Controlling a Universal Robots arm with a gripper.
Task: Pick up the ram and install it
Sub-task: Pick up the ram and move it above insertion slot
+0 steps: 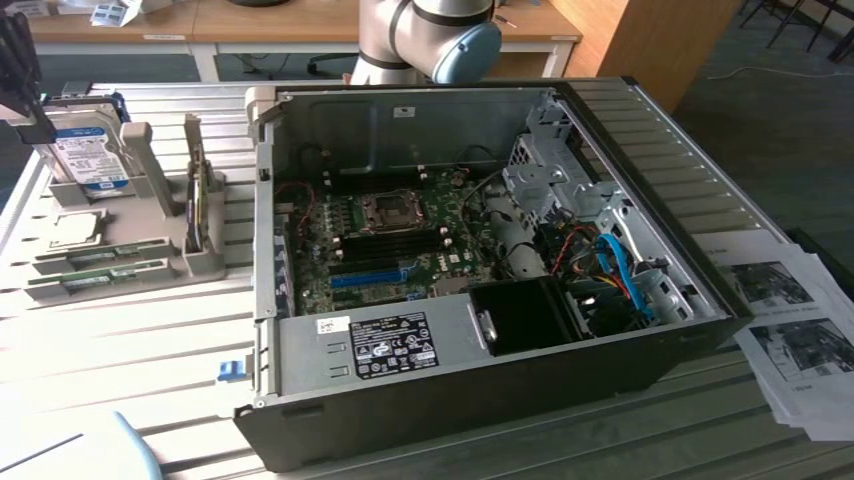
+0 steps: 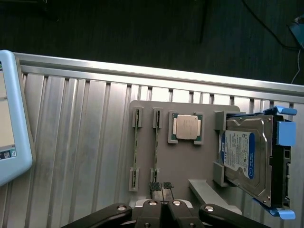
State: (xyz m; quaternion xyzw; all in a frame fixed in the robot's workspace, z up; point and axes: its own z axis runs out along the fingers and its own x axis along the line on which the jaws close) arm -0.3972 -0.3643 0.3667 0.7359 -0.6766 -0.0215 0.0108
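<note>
ram [image 2: 155, 147] stands on edge in the grey holder [image 2: 185, 161], long axis running straight out from the tool [image 2: 162, 187] at its near end. tool pinched shut, empty.

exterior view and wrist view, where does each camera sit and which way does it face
Exterior view: off the arm, looking down at an angle on the open black computer case; the arm's grey and blue joint shows at the top.
Wrist view: on the wrist, looking straight down on the grey parts holder on the ribbed metal table; the shut black gripper shows.
Shared: the holder, the blue-labelled silver hard drive, the square silver processor chip and two thin green ram sticks.
</note>
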